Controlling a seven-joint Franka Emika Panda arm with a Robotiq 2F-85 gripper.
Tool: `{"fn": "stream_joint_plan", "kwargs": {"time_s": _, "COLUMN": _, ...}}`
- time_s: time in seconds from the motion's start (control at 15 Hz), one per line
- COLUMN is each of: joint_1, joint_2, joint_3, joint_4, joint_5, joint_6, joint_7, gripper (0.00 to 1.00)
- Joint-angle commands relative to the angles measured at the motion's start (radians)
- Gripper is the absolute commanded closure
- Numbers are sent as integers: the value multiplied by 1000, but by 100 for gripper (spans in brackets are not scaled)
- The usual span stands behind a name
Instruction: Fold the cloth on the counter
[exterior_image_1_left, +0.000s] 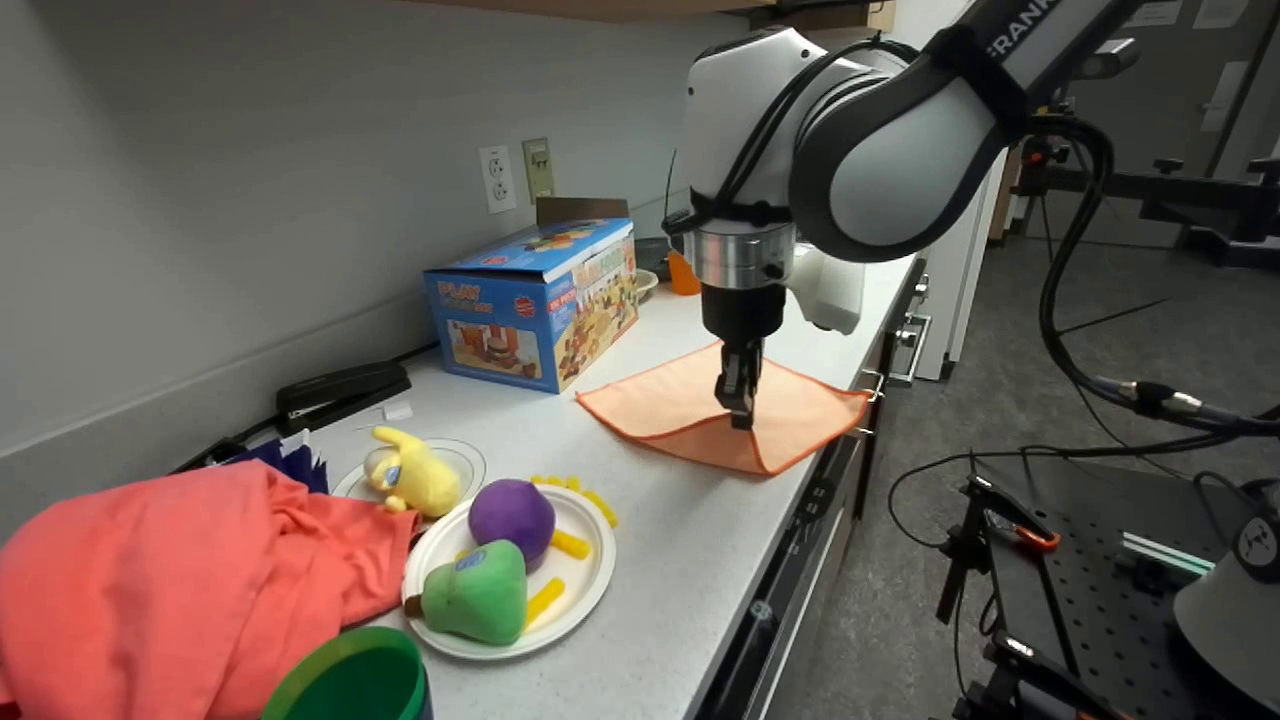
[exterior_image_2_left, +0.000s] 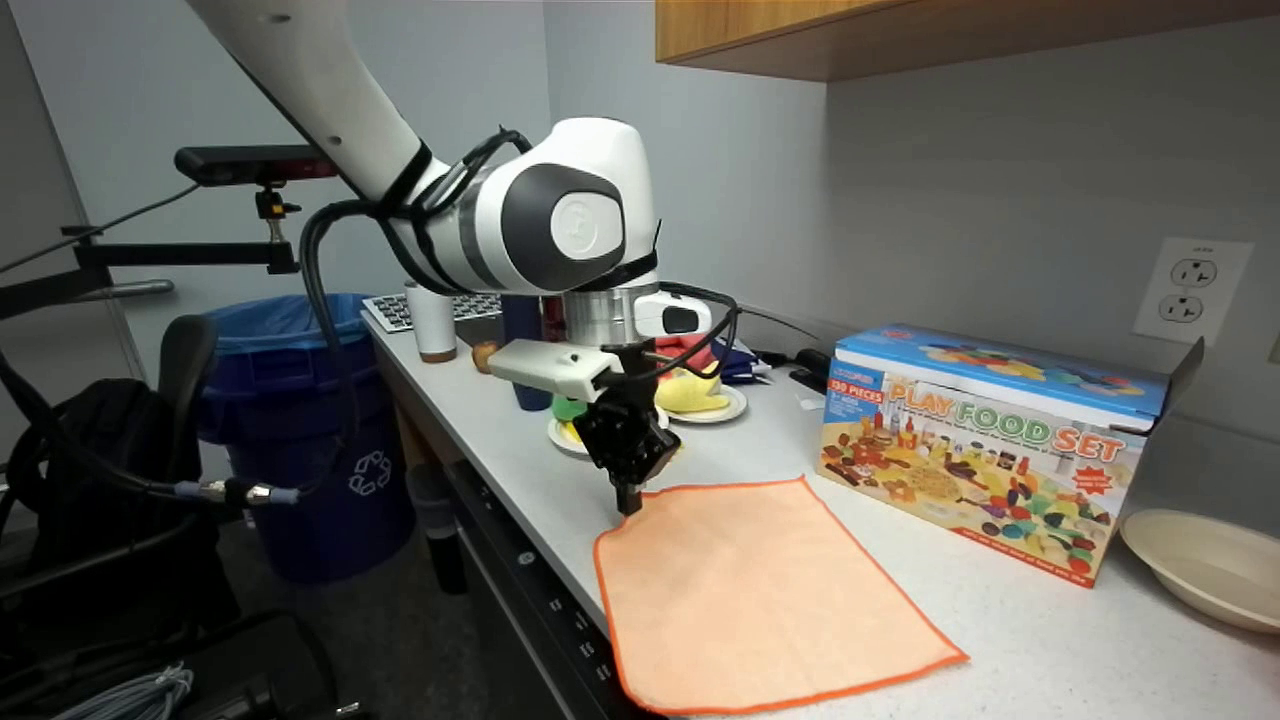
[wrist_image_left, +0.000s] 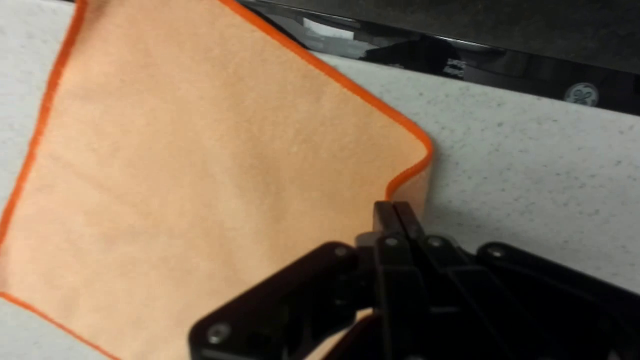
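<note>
A light orange cloth with a darker orange border lies on the counter in an exterior view (exterior_image_1_left: 800, 395). It also shows in an exterior view (exterior_image_2_left: 770, 600) and fills much of the wrist view (wrist_image_left: 200, 175). It is mostly flat, one corner close to the counter's front edge. My gripper (exterior_image_1_left: 741, 422) points down at the cloth's edge facing the plates; it also shows in an exterior view (exterior_image_2_left: 628, 503). In the wrist view the fingertips (wrist_image_left: 395, 206) are together on the orange border. The edge there is pulled up a little, showing the underside. The fingers hide the pinched part.
A blue play food box (exterior_image_1_left: 490, 335) stands by the wall beside the cloth. A plate (exterior_image_1_left: 590, 600) with toy food, a red cloth (exterior_image_1_left: 180, 590) and a green cup (exterior_image_1_left: 350, 680) are farther along. A bowl (exterior_image_2_left: 1210, 565) stands past the box. A wooden cabinet (exterior_image_2_left: 950, 40) hangs above.
</note>
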Motion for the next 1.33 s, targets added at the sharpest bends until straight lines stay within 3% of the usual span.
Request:
{"fn": "stream_joint_plan", "kwargs": {"time_s": 0.0, "joint_1": -14, "joint_2": -32, "joint_3": -21, "joint_4": -14, "joint_5": -217, "joint_6": -28, "joint_7": 212, "gripper": 99}}
{"fn": "stream_joint_plan", "kwargs": {"time_s": 0.27, "joint_1": -22, "joint_2": -32, "joint_3": -25, "joint_4": -5, "joint_5": -486, "joint_6": -86, "joint_7": 518, "gripper": 99}}
{"fn": "stream_joint_plan", "kwargs": {"time_s": 0.47, "joint_1": -16, "joint_2": -27, "joint_3": -21, "joint_4": 5, "joint_5": -616, "joint_6": -178, "joint_7": 687, "gripper": 99}}
{"fn": "stream_joint_plan", "kwargs": {"time_s": 1.0, "joint_1": 16, "joint_2": -23, "joint_3": 12, "joint_4": -2, "joint_5": -784, "joint_6": -316, "joint_7": 876, "gripper": 99}}
{"fn": "stream_joint_plan", "kwargs": {"time_s": 1.07, "joint_1": 3, "joint_2": -10, "joint_3": -2, "joint_4": 6, "joint_5": -740, "joint_6": -280, "joint_7": 819, "gripper": 98}}
{"fn": "stream_joint_plan", "kwargs": {"time_s": 1.27, "joint_1": 13, "joint_2": -10, "joint_3": 8, "joint_4": 6, "joint_5": -755, "joint_6": -297, "joint_7": 852, "gripper": 98}}
